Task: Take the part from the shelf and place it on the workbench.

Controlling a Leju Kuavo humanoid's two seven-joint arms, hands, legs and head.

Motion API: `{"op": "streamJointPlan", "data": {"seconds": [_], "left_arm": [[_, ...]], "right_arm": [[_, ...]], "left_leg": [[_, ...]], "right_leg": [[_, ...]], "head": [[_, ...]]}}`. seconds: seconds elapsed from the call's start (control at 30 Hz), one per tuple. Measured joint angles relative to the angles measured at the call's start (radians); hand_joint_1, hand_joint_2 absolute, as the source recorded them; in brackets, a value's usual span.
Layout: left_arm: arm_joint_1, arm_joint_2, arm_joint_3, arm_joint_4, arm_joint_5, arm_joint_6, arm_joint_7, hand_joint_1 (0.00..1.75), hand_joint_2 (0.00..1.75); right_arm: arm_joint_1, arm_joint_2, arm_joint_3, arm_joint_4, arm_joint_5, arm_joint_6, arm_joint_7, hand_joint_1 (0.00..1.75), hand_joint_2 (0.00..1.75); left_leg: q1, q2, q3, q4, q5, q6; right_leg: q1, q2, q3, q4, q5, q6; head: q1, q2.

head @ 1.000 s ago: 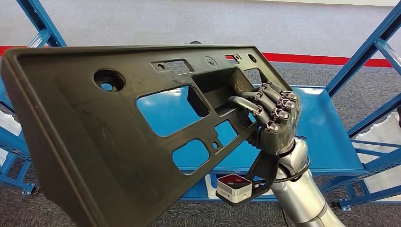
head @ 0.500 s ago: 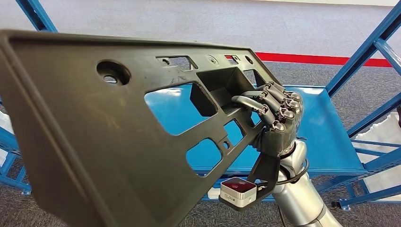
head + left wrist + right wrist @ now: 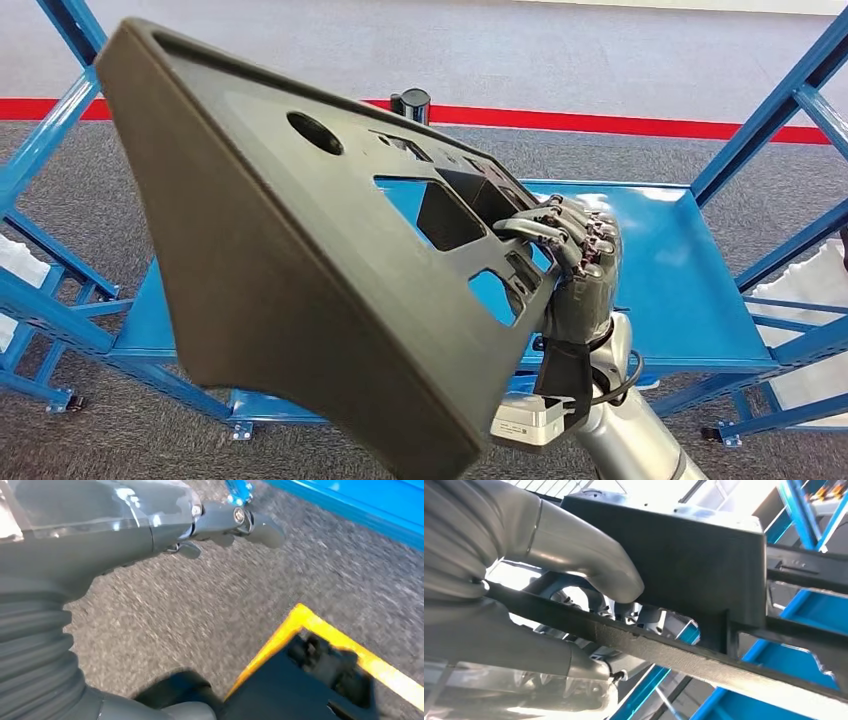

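Observation:
The part [image 3: 280, 260] is a large black plastic panel with several cut-outs and round holes. My right hand [image 3: 580, 270] grips it at its right end, fingers hooked over the rim of a cut-out. The panel hangs in the air above the blue shelf [image 3: 680, 270], tilted, its broad left end close to my head camera. In the right wrist view my thumb [image 3: 589, 560] presses against a boxy section of the part [image 3: 704, 565]. My left hand [image 3: 215, 522] hangs over the grey floor with its fingers stretched out and nothing in it.
Blue shelf uprights [image 3: 770, 110] rise at the right and others [image 3: 50, 140] at the left. A red barrier belt hangs above the grey floor behind the shelf. White material [image 3: 815, 275] lies at the right edge. A yellow floor line [image 3: 320, 630] runs near my left hand.
The part has turned in my right hand: its left end swung up and towards the camera, so it now shows more edge-on. The right hand has sunk slightly.

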Motion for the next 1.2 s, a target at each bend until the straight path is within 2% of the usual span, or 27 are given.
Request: {"op": "streamJointPlan", "data": {"seconds": [0.03, 0.1, 0.13, 0.17, 0.2, 0.23, 0.3, 0.33, 0.43, 0.47, 0.5, 0.6, 0.63, 0.67, 0.7, 0.77, 0.8, 0.83, 0.87, 0.93, 0.97, 1.0, 1.03, 1.1, 1.13, 1.17, 1.2], "left_arm": [[-0.001, 0.003, 0.000, 0.000, -0.001, 0.000, 0.004, 0.00, 1.75], [-0.002, 0.011, 0.000, 0.000, -0.004, 0.001, 0.013, 0.00, 1.75], [-0.003, 0.014, 0.000, 0.000, -0.005, 0.001, 0.016, 0.00, 1.75], [-0.003, 0.017, 0.000, 0.000, -0.005, 0.002, 0.019, 0.00, 1.75], [-0.004, 0.019, 0.000, 0.000, -0.006, 0.002, 0.020, 0.00, 1.75], [-0.004, 0.020, 0.000, 0.000, -0.006, 0.002, 0.021, 0.00, 1.75], [-0.007, 0.023, 0.000, 0.000, -0.008, 0.002, 0.022, 0.00, 1.75], [-0.007, 0.025, 0.000, 0.000, -0.009, 0.001, 0.023, 0.00, 1.75], [-0.008, 0.026, 0.000, 0.000, -0.011, 0.000, 0.023, 0.00, 1.75], [-0.008, 0.026, 0.000, 0.000, -0.011, -0.001, 0.023, 0.00, 1.75], [-0.009, 0.026, -0.001, 0.000, -0.012, -0.002, 0.024, 0.00, 1.75], [-0.013, 0.023, -0.002, -0.002, -0.015, -0.004, 0.023, 0.00, 1.75], [-0.015, 0.022, -0.003, -0.002, -0.015, -0.007, 0.024, 0.00, 1.75], [-0.015, 0.021, -0.005, -0.003, -0.016, -0.010, 0.024, 0.00, 1.75], [-0.015, 0.021, -0.006, -0.004, -0.016, -0.013, 0.025, 0.00, 1.75], [-0.011, 0.019, -0.008, -0.004, -0.017, -0.019, 0.028, 0.00, 1.75], [-0.009, 0.017, -0.009, -0.004, -0.018, -0.021, 0.029, 0.00, 1.75], [-0.007, 0.015, -0.010, -0.004, -0.018, -0.022, 0.030, 0.00, 1.75], [-0.006, 0.013, -0.010, -0.004, -0.018, -0.022, 0.030, 0.00, 1.75], [-0.005, 0.012, -0.012, -0.004, -0.018, -0.022, 0.030, 0.00, 1.75], [-0.006, 0.012, -0.012, -0.004, -0.018, -0.022, 0.030, 0.00, 1.75], [-0.006, 0.012, -0.013, -0.004, -0.018, -0.022, 0.030, 0.00, 1.75], [-0.007, 0.012, -0.013, -0.004, -0.018, -0.022, 0.030, 0.00, 1.75], [-0.007, 0.012, -0.013, -0.004, -0.018, -0.022, 0.030, 0.00, 1.75], [-0.007, 0.012, -0.013, -0.004, -0.018, -0.022, 0.030, 0.00, 1.75], [-0.007, 0.012, -0.013, -0.004, -0.018, -0.022, 0.030, 0.00, 1.75], [-0.008, 0.012, -0.013, -0.004, -0.018, -0.022, 0.030, 0.00, 1.75]], "right_arm": [[0.008, 0.000, 0.000, 0.000, -0.004, 0.000, -0.004, 1.75, 1.75], [0.024, 0.000, 0.000, 0.000, -0.011, 0.000, -0.011, 1.75, 1.75], [0.032, 0.000, 0.000, 0.000, -0.013, 0.000, -0.013, 1.75, 1.75], [0.037, 0.000, 0.000, 0.000, -0.015, 0.000, -0.015, 1.75, 1.75], [0.040, 0.000, 0.000, 0.000, -0.016, 0.000, -0.017, 1.75, 1.75], [0.041, 0.000, 0.000, 0.000, -0.017, 0.000, -0.017, 1.75, 1.75], [0.042, 0.000, 0.000, 0.000, -0.017, 0.000, -0.018, 1.75, 1.75], [0.044, 0.000, -0.001, 0.000, -0.017, 0.000, -0.018, 1.75, 1.75], [0.046, 0.001, -0.001, 0.000, -0.017, 0.002, -0.017, 1.75, 1.75], [0.045, 0.001, 0.000, 0.000, -0.016, 0.004, -0.016, 1.75, 1.75], [0.044, 0.002, 0.000, 0.000, -0.014, 0.007, -0.014, 1.75, 1.75], [0.042, 0.002, 0.000, 0.001, -0.005, 0.018, -0.007, 1.75, 1.75], [0.041, 0.002, 0.000, 0.001, -0.003, 0.022, -0.004, 1.75, 1.75], [0.040, 0.002, 0.000, 0.001, -0.001, 0.025, -0.002, 1.75, 1.75], [0.038, 0.002, 0.000, 0.002, 0.000, 0.028, 0.000, 1.75, 1.75], [0.032, 0.002, 0.000, 0.002, 0.002, 0.031, 0.002, 1.75, 1.75], [0.028, 0.002, 0.000, 0.002, 0.002, 0.031, 0.003, 1.75, 1.75], [0.024, 0.002, 0.000, 0.002, 0.002, 0.032, 0.003, 1.75, 1.75], [0.021, 0.002, 0.000, 0.002, 0.002, 0.032, 0.003, 1.75, 1.75], [0.019, 0.002, 0.000, 0.002, 0.002, 0.033, 0.004, 1.75, 1.75], [0.019, 0.002, 0.000, 0.002, 0.002, 0.033, 0.004, 1.75, 1.75], [0.018, 0.002, 0.000, 0.002, 0.002, 0.032, 0.004, 1.75, 1.75], [0.018, 0.002, 0.000, 0.003, 0.002, 0.032, 0.004, 1.75, 1.75], [0.017, 0.002, 0.000, 0.004, 0.002, 0.032, 0.004, 1.75, 1.75], [0.017, 0.002, 0.000, 0.005, 0.002, 0.031, 0.004, 1.75, 1.75], [0.018, 0.002, 0.000, 0.007, 0.002, 0.031, 0.004, 1.75, 1.75], [0.018, 0.002, 0.000, 0.008, 0.002, 0.031, 0.005, 1.75, 1.75]], "left_leg": [[0.002, -0.002, 0.001, -0.002, 0.002, 0.002], [0.002, -0.008, 0.000, -0.001, 0.004, 0.003], [0.003, -0.012, 0.000, -0.001, 0.005, 0.001], [0.004, -0.016, 0.000, 0.000, 0.006, -0.001], [0.006, -0.019, 0.000, 0.000, 0.008, -0.005], [0.009, -0.023, -0.001, 0.002, 0.009, -0.010], [0.009, -0.029, -0.006, 0.008, 0.012, -0.025], [0.008, -0.031, -0.009, 0.008, 0.015, -0.034], [0.010, -0.033, -0.011, 0.000, 0.026, -0.057], [0.012, -0.032, -0.014, 0.009, 0.013, -0.061], [0.013, -0.030, -0.023, 0.040, -0.016, -0.064], [0.012, -0.028, -0.068, 0.231, -0.142, -0.066], [0.013, -0.028, -0.071, 0.276, -0.165, -0.067], [0.014, -0.028, -0.055, 0.284, -0.170, -0.067], [0.015, -0.028, -0.021, 0.248, -0.157, -0.068], [0.020, -0.028, 0.071, 0.108, -0.115, -0.070], [0.020, -0.029, 0.101, 0.051, -0.102, -0.070], [0.019, -0.031, 0.113, 0.019, -0.096, -0.067], [0.016, -0.033, 0.109, 0.012, -0.096, -0.062], [0.010, -0.036, 0.094, 0.015, -0.084, -0.043], [0.008, -0.035, 0.087, 0.015, -0.078, -0.032], [0.008, -0.033, 0.079, 0.015, -0.070, -0.021], [0.007, -0.031, 0.069, 0.014, -0.062, -0.012], [0.001, -0.028, 0.044, 0.014, -0.045, 0.000], [-0.002, -0.028, 0.032, 0.015, -0.036, 0.002], [-0.006, -0.028, 0.020, 0.015, -0.027, 0.004], [-0.010, -0.029, 0.010, 0.016, -0.018, 0.005]], "right_leg": [[0.000, 0.018, -0.023, 0.056, -0.035, 0.000], [0.000, 0.035, -0.080, 0.191, -0.099, 0.000], [-0.001, 0.037, -0.096, 0.230, -0.108, 0.001], [-0.002, 0.037, -0.094, 0.230, -0.097, 0.002], [-0.005, 0.038, -0.073, 0.189, -0.069, 0.003], [-0.009, 0.038, -0.037, 0.120, -0.033, 0.004], [-0.011, 0.042, 0.019, 0.002, 0.011, 0.003], [-0.011, 0.045, 0.030, -0.025, 0.019, -0.001], [-0.009, 0.046, 0.021, -0.028, 0.028, -0.025], [-0.011, 0.045, 0.017, -0.029, 0.033, -0.034], [-0.014, 0.043, 0.014, -0.031, 0.039, -0.043], [-0.012, 0.037, -0.001, -0.031, 0.053, -0.054], [-0.011, 0.035, -0.007, -0.030, 0.058, -0.054], [-0.010, 0.035, -0.013, -0.028, 0.062, -0.053], [-0.011, 0.034, -0.018, -0.026, 0.066, -0.051], [-0.014, 0.035, -0.026, -0.020, 0.071, -0.043], [-0.012, 0.035, -0.031, -0.015, 0.074, -0.037], [-0.010, 0.035, -0.036, -0.012, 0.078, -0.030], [-0.008, 0.035, -0.041, -0.011, 0.084, -0.021], [-0.010, 0.033, -0.046, -0.013, 0.094, -0.005], [-0.012, 0.033, -0.050, -0.009, 0.085, 0.000], [-0.012, 0.034, -0.059, 0.013, 0.060, 0.002], [-0.011, 0.035, -0.074, 0.055, 0.021, 0.003], [-0.006, 0.036, -0.112, 0.182, -0.066, 0.002], [-0.004, 0.036, -0.122, 0.235, -0.089, 0.001], [-0.001, 0.036, -0.117, 0.257, -0.091, -0.002], [0.003, 0.037, -0.093, 0.243, -0.074, -0.006]], "head": [[0.005, 0.000], [0.015, 0.000], [0.018, 0.000], [0.020, 0.000], [0.022, 0.000], [0.024, 0.000], [0.028, 0.000], [0.026, 0.000], [0.012, 0.000], [0.006, 0.000], [-0.001, 0.000], [-0.024, 0.000], [-0.029, 0.000], [-0.032, 0.000], [-0.034, 0.000], [-0.040, 0.000], [-0.044, 0.000], [-0.045, 0.000], [-0.045, 0.000], [-0.040, 0.000], [-0.038, 0.000], [-0.035, 0.000], [-0.030, 0.000], [-0.014, 0.000], [-0.007, 0.000], [-0.001, 0.000], [0.004, 0.000]]}}
